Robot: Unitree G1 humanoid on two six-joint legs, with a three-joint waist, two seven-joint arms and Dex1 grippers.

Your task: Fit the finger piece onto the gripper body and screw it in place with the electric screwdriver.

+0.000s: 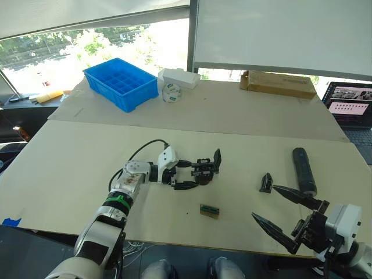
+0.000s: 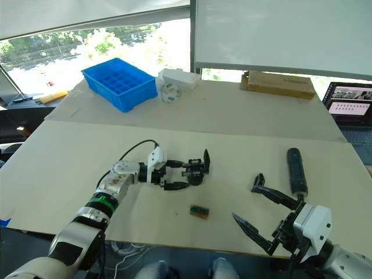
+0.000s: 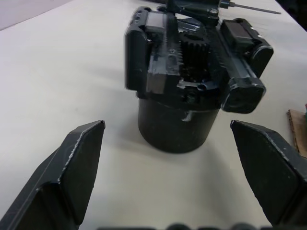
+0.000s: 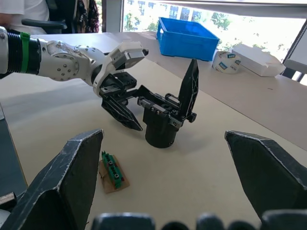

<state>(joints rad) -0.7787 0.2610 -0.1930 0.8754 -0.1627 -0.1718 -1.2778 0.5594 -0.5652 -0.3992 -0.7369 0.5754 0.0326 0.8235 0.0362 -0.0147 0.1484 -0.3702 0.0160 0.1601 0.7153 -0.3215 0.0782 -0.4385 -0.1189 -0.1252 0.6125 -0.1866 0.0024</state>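
The gripper body (image 1: 206, 171), a small black mechanism on a round base with one pointed finger standing up, sits mid-table. My left gripper (image 1: 193, 174) is open right in front of it, one finger on each side, not touching; the left wrist view shows the gripper body (image 3: 187, 96) just beyond the spread fingertips. The finger piece (image 1: 266, 182), a small black wedge, lies to the right. Past it lies the electric screwdriver (image 1: 303, 170). My right gripper (image 1: 264, 201) hovers open near the table's front edge, close to the finger piece and holding nothing.
A small tan-and-green block (image 1: 209, 210) lies in front of the gripper body. At the back stand a blue bin (image 1: 122, 83), a white box (image 1: 179, 77), a tape roll (image 1: 171, 93) and a cardboard box (image 1: 278, 83). A laptop (image 1: 350, 104) sits far right.
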